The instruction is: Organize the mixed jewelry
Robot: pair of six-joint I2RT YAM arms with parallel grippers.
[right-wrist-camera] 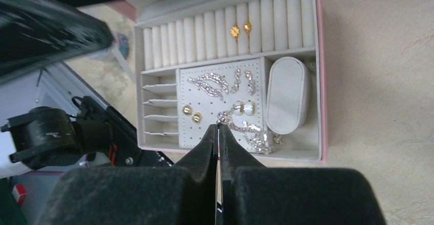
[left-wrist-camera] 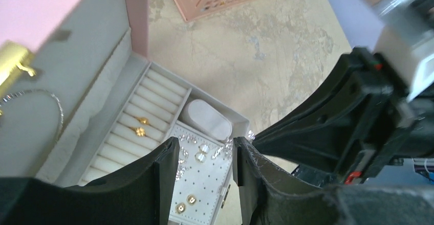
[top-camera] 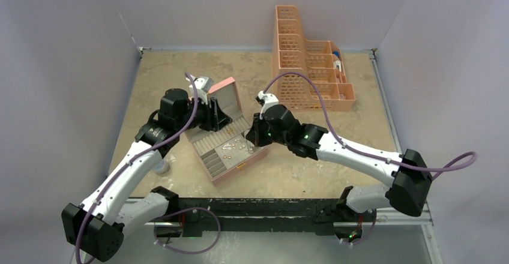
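The pink box (top-camera: pixel 242 165) lies open mid-table, its lid (top-camera: pixel 224 90) raised. In its white tray (right-wrist-camera: pixel 302 145), two gold rings (right-wrist-camera: pixel 240 29) sit in the ring rolls. Two gold studs (right-wrist-camera: pixel 192 113), silvery leaf pieces (right-wrist-camera: pixel 210 84) and a pale pair (right-wrist-camera: pixel 244 107) sit on the dotted panel. My right gripper (right-wrist-camera: pixel 219 127) is shut, with a sparkling silvery piece (right-wrist-camera: pixel 224 116) at its tips; it trails over the panel's edge. My left gripper (left-wrist-camera: pixel 204 151) is open and empty above the panel, next to the lid. The gold rings (left-wrist-camera: pixel 139 130) and the studs (left-wrist-camera: pixel 187 202) also show in the left wrist view.
An orange slotted rack (top-camera: pixel 309 66) stands at the back right. A grey round disc (top-camera: pixel 161 167) lies left of the box by my left arm. A small white oval case sits in one compartment. A thin chain (left-wrist-camera: pixel 53 102) and a gold clasp (left-wrist-camera: pixel 15 61) are on the lid.
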